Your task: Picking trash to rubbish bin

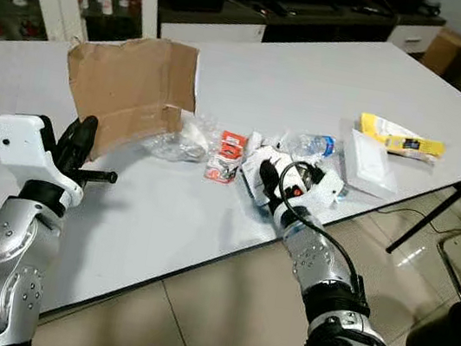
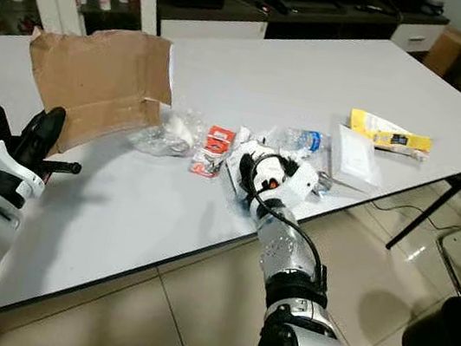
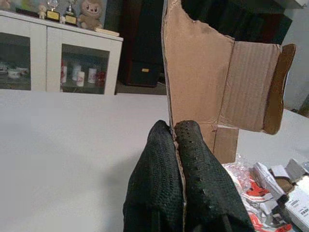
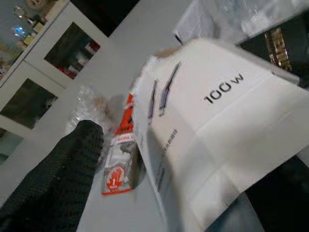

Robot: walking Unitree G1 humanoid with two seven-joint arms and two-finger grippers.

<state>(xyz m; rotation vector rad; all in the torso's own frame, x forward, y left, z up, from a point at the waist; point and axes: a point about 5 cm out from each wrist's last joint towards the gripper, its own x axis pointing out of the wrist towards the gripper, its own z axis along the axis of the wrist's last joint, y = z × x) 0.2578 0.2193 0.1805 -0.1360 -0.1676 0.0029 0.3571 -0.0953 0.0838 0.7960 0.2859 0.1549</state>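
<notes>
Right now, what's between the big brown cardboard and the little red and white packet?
In the left eye view, crumpled clear plastic wrap lies between the brown cardboard sheet and the red and white packet.

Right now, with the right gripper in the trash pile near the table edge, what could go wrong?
The right gripper sits around a white carton amid crowded litter; lifting may drag the red-and-white packet or the plastic bottle off the table edge. The left gripper, fingers shut, holds the cardboard by its edge. The dark bin stands on the floor to the right, so the carton could slip on the way.
</notes>
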